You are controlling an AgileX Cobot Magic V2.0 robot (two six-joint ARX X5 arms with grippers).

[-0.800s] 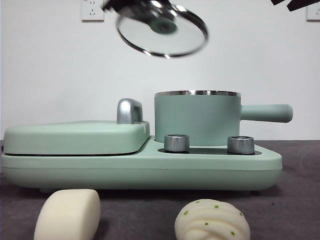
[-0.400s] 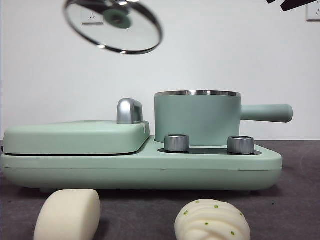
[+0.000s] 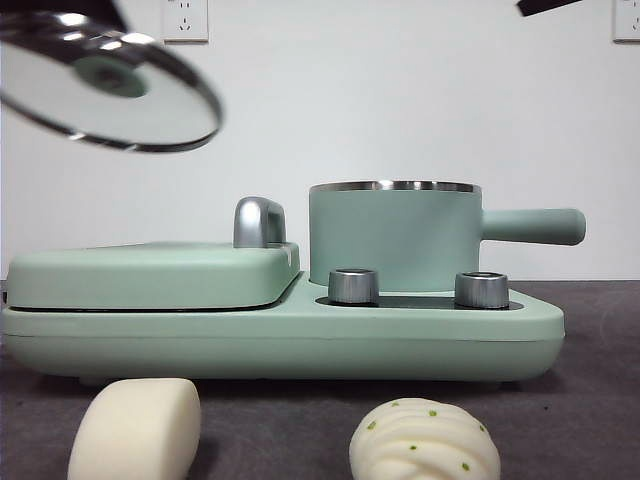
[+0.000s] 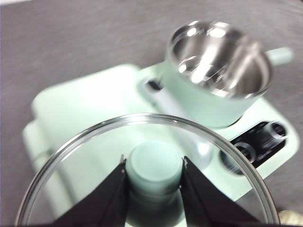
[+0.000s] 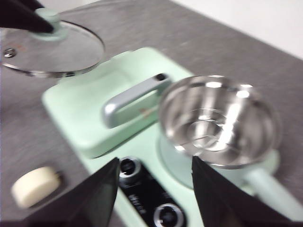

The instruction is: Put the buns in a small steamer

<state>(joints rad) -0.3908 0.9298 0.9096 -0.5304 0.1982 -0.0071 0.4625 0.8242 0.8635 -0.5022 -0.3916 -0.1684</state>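
The small steamer (image 3: 395, 235) stands uncovered on the right half of a mint-green appliance, and its steel inside (image 5: 220, 123) is empty. My left gripper (image 4: 154, 163) is shut on the green knob of the glass lid (image 3: 110, 95). It holds the lid tilted in the air, up and to the left of the pot, over the griddle side. The plain bun (image 3: 135, 430) and the speckled twisted bun (image 3: 425, 440) lie on the table in front of the appliance. My right gripper (image 5: 155, 160) hangs open above the pot and the control knobs, holding nothing.
A flat griddle cover (image 3: 150, 275) with a chrome handle (image 3: 258, 222) fills the appliance's left half. Two steel knobs (image 3: 353, 285) sit in front of the pot. The pot's long handle (image 3: 535, 226) sticks out to the right. A white wall lies behind.
The left gripper has carried the lid leftward and slightly down, from over the pot to the upper left above the griddle. The buns and the pot have not moved.
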